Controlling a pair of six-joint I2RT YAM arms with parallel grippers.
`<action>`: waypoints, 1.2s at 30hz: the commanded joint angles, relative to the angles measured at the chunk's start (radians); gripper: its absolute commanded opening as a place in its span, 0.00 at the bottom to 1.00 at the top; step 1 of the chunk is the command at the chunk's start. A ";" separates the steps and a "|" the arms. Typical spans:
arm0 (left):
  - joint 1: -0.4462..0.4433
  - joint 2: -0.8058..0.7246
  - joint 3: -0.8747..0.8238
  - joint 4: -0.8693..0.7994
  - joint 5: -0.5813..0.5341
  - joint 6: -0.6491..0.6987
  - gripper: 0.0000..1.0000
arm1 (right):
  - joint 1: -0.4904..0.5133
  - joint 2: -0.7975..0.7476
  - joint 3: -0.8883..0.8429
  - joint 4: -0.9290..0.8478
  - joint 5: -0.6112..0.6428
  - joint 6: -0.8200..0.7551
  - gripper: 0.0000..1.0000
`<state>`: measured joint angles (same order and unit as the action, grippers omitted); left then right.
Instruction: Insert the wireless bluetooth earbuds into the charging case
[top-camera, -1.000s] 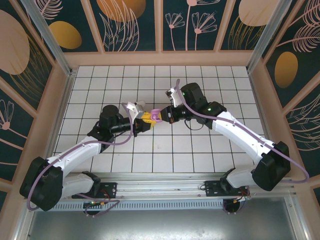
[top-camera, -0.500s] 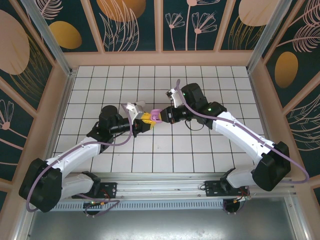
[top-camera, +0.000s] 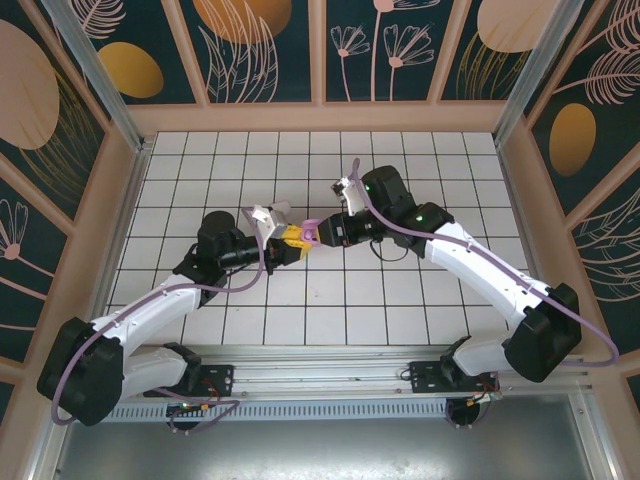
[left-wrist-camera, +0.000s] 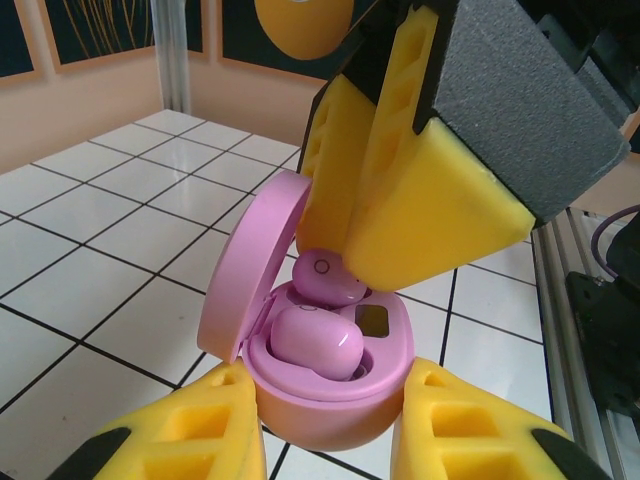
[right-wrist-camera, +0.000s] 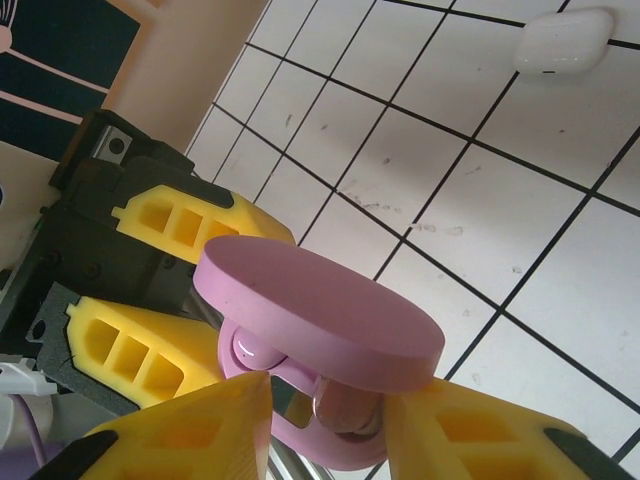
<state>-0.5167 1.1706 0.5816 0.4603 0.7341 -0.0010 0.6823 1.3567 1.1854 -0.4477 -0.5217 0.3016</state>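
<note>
Fingers (left-wrist-camera: 190, 425) of left gripper (left-wrist-camera: 320, 420) are closed on the purple case (left-wrist-camera: 330, 395), lid (left-wrist-camera: 250, 265) open, held above table (top-camera: 330, 320) centre w/ free tiles on all sides. Right gripper (right-wrist-camera: 325, 405) releases a purple earbud (left-wrist-camera: 330, 278) at the rear socket. The second earbud (left-wrist-camera: 312, 340) sits inside, and a white case (right-wrist-camera: 563, 38) lies well apart.

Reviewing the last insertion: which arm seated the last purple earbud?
Right. The right gripper releases the earbud in its socket in the open purple case, which the left gripper clamps; the other earbud is already seated.
</note>
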 joint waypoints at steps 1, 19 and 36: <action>0.005 -0.026 0.009 0.061 0.041 0.010 0.00 | -0.001 -0.021 0.032 -0.044 0.041 0.005 0.37; 0.006 -0.034 0.010 0.059 0.049 0.016 0.00 | -0.041 -0.115 0.012 0.040 0.040 0.051 0.39; 0.005 -0.046 0.015 0.153 0.052 -0.039 0.00 | -0.078 -0.149 -0.146 0.280 -0.132 0.269 0.53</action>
<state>-0.5167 1.1374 0.5816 0.5220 0.7605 -0.0132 0.6094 1.2377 1.0653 -0.2768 -0.5854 0.4896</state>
